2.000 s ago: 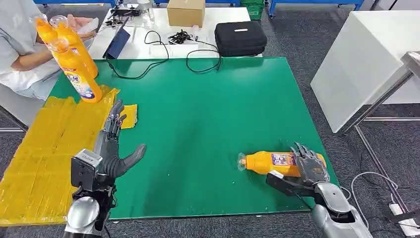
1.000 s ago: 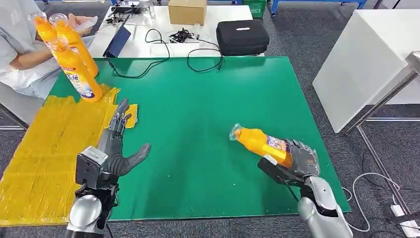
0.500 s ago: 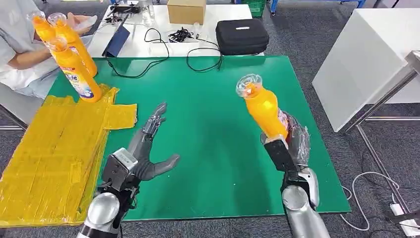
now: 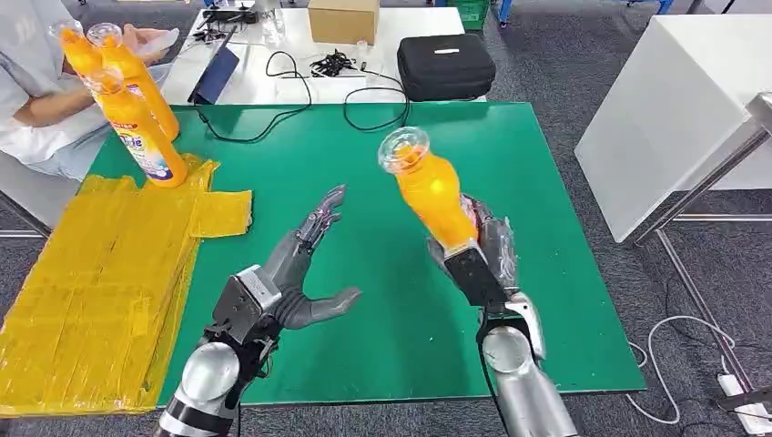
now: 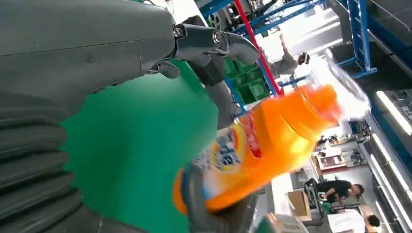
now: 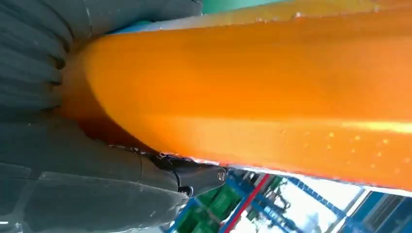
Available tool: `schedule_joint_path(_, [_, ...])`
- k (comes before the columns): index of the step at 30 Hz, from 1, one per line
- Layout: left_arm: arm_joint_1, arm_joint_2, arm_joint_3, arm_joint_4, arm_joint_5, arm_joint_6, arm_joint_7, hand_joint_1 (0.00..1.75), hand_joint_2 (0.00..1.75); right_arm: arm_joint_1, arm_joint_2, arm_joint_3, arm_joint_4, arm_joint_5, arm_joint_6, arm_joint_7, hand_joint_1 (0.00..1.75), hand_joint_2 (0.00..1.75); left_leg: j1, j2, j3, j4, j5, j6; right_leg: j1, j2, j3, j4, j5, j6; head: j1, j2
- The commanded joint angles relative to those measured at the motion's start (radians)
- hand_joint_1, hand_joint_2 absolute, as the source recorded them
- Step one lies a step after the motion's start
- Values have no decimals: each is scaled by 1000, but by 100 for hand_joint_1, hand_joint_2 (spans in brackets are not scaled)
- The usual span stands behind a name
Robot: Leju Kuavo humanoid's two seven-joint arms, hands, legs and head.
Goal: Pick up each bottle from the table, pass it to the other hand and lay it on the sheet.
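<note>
An orange bottle [image 4: 435, 197] with a clear cap is held raised above the green table, gripped at its base end and tilted, cap uppermost and leaning toward the left. A printed label is seen on its side in the left wrist view [image 5: 257, 150]. A crinkled yellow sheet [image 4: 100, 282] is spread over the table's left edge. Three further orange bottles [image 4: 132, 100] are grouped at the sheet's far end, tilted; one bears a white label.
</note>
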Motion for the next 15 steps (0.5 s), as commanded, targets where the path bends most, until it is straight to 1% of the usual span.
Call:
schedule_joint_path(1, [-51, 14, -34, 65, 8, 11, 4, 0, 175, -69, 20, 82, 127, -32, 50, -7, 143, 175, 0, 1, 2, 0, -1, -1, 0, 1, 2, -1, 0, -1, 0, 0])
schedule_joint_path(4, [-54, 11, -33, 64, 16, 15, 9, 0, 175, -74, 48, 142, 161, -34, 61, -10, 145, 175, 1, 3, 5, 0, -3, -3, 1, 2, 5, -1, -1, -2, 0, 0])
schedule_joint_path(5, [-51, 9, -30, 62, 16, 24, 12, 0, 175, -71, 55, 156, 161, -35, 60, -8, 150, 175, 1, 3, 3, 0, -2, -2, 1, 2, 3, -1, -1, -1, 0, 0])
schedule_joint_path(7, [-41, 10, -21, 48, 26, 33, 12, 0, 175, -59, 59, 224, 143, -33, 69, -9, 147, 175, 1, 3, 4, 0, -2, -3, 1, 2, 4, -1, -1, -2, 0, 0])
schedule_joint_path(8, [-40, 11, -16, 45, 30, 36, 12, 0, 175, -55, 61, 242, 137, -32, 69, -10, 148, 175, 1, 2, 2, 0, -1, -2, 1, 1, 1, -1, 0, -1, 0, 0])
schedule_joint_path(9, [-40, 12, -12, 43, 33, 38, 12, 0, 175, -53, 63, 259, 131, -30, 71, -11, 150, 175, 1, 3, 4, 0, -3, -3, 2, 2, 4, -1, -1, -2, 0, 0])
schedule_joint_path(12, [-45, 11, 10, 48, 61, 41, 15, 0, 175, -51, 61, 316, 114, -22, 76, -15, 150, 175, 1, 3, 3, 0, -2, -2, 1, 2, 2, -1, -1, -1, 0, 0])
schedule_joint_path(13, [-46, 12, 12, 49, 63, 40, 15, 0, 175, -50, 63, 320, 113, -23, 76, -15, 150, 175, 1, 2, 2, 0, -2, -2, 1, 2, 1, 0, -1, -1, 0, 0])
schedule_joint_path(14, [-47, 13, 13, 50, 65, 40, 15, 0, 175, -50, 64, 324, 112, -21, 76, -15, 150, 175, 2, 4, 5, 0, -3, -3, 2, 2, 4, 0, -2, -2, 0, 0])
schedule_joint_path(15, [-47, 13, 13, 50, 65, 40, 15, 0, 175, -50, 64, 324, 112, -21, 76, -15, 150, 175, 2, 2, 2, 0, -2, -2, 2, 1, 2, 0, -1, -1, 0, 0])
